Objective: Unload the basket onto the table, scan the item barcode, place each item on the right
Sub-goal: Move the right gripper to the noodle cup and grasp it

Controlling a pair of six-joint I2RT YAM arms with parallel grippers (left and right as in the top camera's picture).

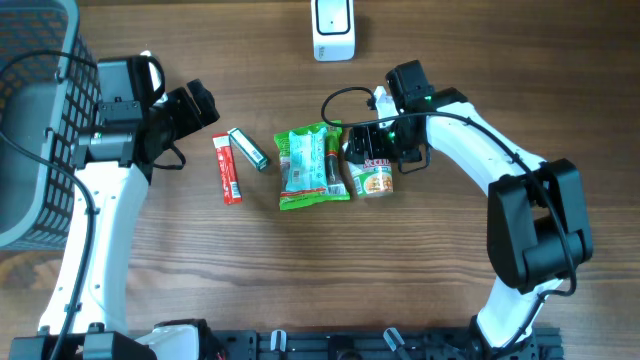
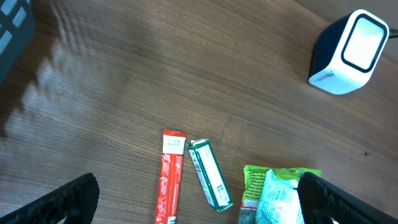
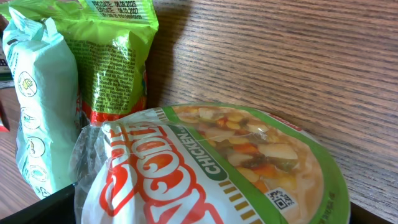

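Note:
A cup of chicken noodles (image 1: 375, 180) lies on its side on the wooden table, just right of a green snack bag with a light-blue packet on top. My right gripper (image 1: 377, 150) hangs low over the cup, open. In the right wrist view the cup (image 3: 217, 168) fills the space between the two fingers, with a small QR code on its label. The white barcode scanner (image 1: 333, 30) stands at the table's far edge. My left gripper (image 1: 203, 106) hovers open and empty above the table's left side, its fingers (image 2: 71, 199) wide apart.
A red stick pack (image 1: 228, 168) and a green-and-white box (image 1: 247, 148) lie left of the bag. A grey mesh basket (image 1: 30, 120) stands at the far left. The scanner (image 2: 348, 53) also shows in the left wrist view.

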